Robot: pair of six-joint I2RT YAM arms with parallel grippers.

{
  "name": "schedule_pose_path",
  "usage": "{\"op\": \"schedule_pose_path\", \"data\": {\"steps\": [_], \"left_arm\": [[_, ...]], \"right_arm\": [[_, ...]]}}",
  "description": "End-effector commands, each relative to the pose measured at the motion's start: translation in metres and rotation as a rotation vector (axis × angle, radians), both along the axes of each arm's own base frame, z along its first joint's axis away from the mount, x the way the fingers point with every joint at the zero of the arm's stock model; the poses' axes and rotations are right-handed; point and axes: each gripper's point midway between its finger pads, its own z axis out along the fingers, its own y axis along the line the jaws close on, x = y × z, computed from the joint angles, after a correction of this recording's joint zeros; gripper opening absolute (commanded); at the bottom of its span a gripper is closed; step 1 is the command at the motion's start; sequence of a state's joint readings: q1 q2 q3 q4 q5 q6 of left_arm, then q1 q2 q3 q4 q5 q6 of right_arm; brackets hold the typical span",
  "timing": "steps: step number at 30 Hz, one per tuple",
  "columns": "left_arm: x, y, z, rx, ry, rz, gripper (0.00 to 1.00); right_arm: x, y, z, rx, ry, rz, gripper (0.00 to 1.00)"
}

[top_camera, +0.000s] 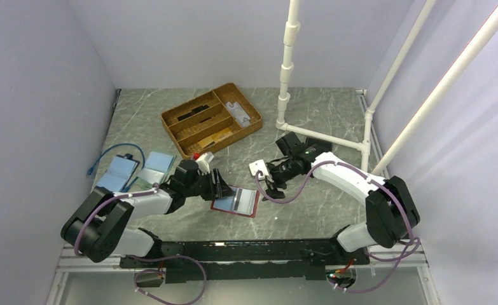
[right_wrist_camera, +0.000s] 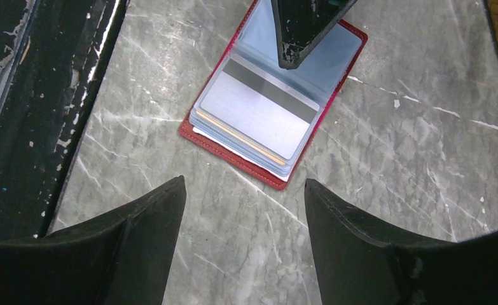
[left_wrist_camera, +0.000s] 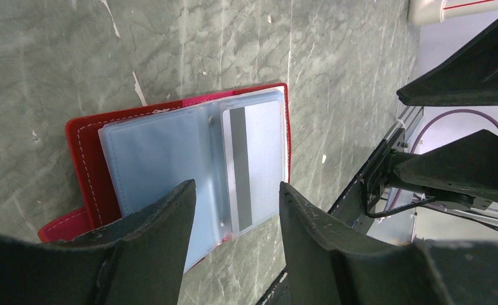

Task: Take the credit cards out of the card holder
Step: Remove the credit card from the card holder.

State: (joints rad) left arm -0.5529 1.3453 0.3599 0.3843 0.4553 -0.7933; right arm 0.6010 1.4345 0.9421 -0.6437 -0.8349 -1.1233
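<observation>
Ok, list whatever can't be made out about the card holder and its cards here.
- Card count: right wrist view, only thin edges show under the silver card; number unclear.
- Card holder near edge: left wrist view, behind the fingers of the left gripper.
- Its far page: right wrist view, partly under a left finger.
- Tray contents: top view, too small.

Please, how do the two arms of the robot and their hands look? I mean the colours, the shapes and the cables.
The left arm and the right arm have white curved shells and bulky black joints. A purple cable loops loosely along each arm. The left hand and the right hand each have two matte black, wedge-shaped fingers with pale scuffs.
</observation>
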Motion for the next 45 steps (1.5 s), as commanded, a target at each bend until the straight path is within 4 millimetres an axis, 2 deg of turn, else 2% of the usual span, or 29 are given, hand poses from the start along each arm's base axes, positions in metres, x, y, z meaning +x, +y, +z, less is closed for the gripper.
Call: {"op": "schedule_pose_path", "data": {"steps": [1, 11, 20, 45], "left_arm": [[0.009, -0.007, 0.021, -0.042, -0.092, -0.033, 0.56], [0.011, -0.009, 0.017, -0.042, -0.087, -0.033, 0.58], [0.014, -0.015, 0.017, -0.049, -0.072, -0.052, 0.60], [0.012, -0.017, 0.016, -0.078, -0.054, -0.055, 0.60]], "right_arm": [[0.005, 0.004, 0.000, 0.014, -0.040, 0.024, 0.71], [0.010, 0.001, -0.008, -0.017, -0.057, 0.017, 0.70], [0.015, -0.002, -0.007, -0.033, -0.094, 0.003, 0.70], [0.009, 0.006, -0.025, -0.077, -0.098, 0.034, 0.68]]}}
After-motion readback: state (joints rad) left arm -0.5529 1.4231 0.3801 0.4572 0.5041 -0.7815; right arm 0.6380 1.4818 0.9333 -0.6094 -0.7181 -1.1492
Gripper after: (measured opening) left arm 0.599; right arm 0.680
